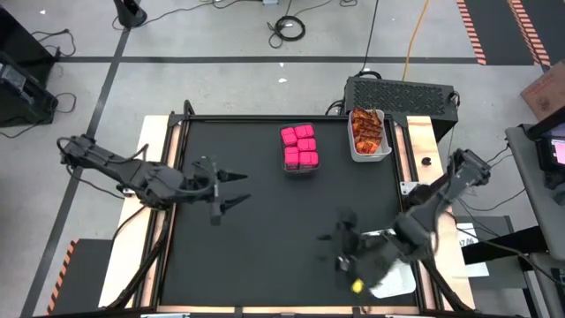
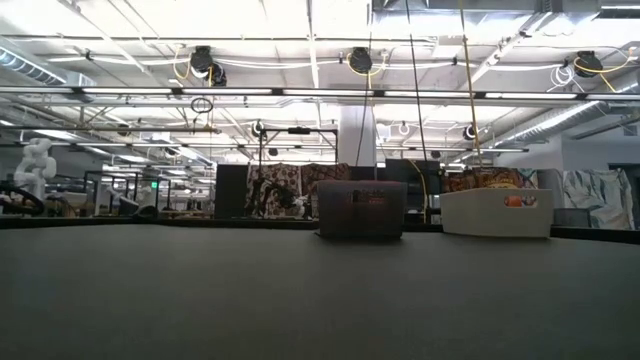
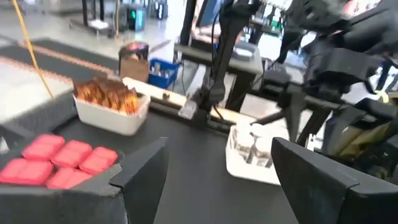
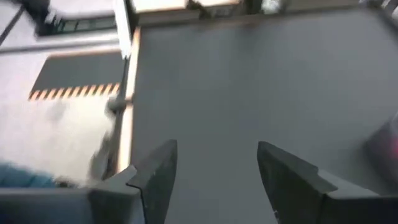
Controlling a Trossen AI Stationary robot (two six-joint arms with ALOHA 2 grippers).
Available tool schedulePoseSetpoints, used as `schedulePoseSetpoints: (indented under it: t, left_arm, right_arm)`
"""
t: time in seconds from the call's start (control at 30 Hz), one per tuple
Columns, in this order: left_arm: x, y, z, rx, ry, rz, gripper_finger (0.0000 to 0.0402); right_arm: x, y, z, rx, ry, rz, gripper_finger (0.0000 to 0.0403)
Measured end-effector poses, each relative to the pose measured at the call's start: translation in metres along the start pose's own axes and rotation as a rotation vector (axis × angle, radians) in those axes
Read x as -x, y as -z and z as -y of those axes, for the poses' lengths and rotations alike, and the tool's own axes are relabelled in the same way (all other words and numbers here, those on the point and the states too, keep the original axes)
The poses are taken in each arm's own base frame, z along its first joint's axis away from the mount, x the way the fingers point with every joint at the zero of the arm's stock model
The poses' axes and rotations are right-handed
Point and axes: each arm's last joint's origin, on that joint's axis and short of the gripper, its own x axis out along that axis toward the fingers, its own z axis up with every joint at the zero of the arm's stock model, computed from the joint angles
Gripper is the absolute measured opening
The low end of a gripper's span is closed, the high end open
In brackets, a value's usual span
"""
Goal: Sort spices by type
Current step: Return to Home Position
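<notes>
Pink cube-like packs sit in a dark tray at the far middle of the table. Orange-red sachets stand in a white bin at the far right. Clear jars with white lids stand in a white bin at the near right, partly under my right arm. My left gripper hangs open and empty above the table's left half, pointing right. My right gripper is open and empty over bare table, beside the jar bin, and blurred in the high view.
The black table top lies bare across its left and near middle. A dark ventilated box stands behind the far right edge. Wooden rails run along both sides.
</notes>
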Motion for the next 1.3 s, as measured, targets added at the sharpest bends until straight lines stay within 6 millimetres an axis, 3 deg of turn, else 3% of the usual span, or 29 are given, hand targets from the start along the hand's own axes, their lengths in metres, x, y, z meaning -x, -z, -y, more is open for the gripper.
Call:
schedulePoseSetpoints:
  t: [0.1,0.23,0.43,0.6,0.77,0.9,1.1,1.3]
  left_arm:
    - [0.018,-0.008,-0.001,-0.034,0.004,0.048,0.0286]
    - [0.046,-0.015,-0.007,-0.068,0.005,0.066,0.0286]
    - [0.077,-0.016,-0.022,-0.092,-0.016,0.038,0.0286]
    - [0.098,-0.011,-0.038,-0.103,-0.061,-0.007,0.0286]
    - [0.117,-0.003,-0.059,-0.090,-0.073,-0.007,0.0286]
    - [0.130,0.015,-0.078,-0.068,-0.063,0.026,0.0286]
    - [0.140,0.043,-0.098,0.033,-0.009,0.188,0.0286]
    - [0.132,0.082,-0.107,0.103,0.018,0.312,0.0285]
  right_arm:
    - [-0.011,-0.022,0.016,0.019,-0.007,0.074,0.0195]
    - [-0.011,-0.047,0.042,0.001,-0.039,0.140,0.0147]
    - [0.013,-0.067,0.077,-0.004,-0.011,0.209,0.0022]
    - [0.043,-0.068,0.104,-0.052,0.004,0.264,0.0007]
    - [0.068,-0.050,0.131,-0.127,0.011,0.326,0.0002]
    - [0.076,-0.025,0.150,-0.217,-0.003,0.402,0.0001]
    - [0.071,0.014,0.169,-0.321,-0.053,0.567,0.0001]
    - [0.051,0.057,0.185,-0.428,-0.069,0.634,0.0000]
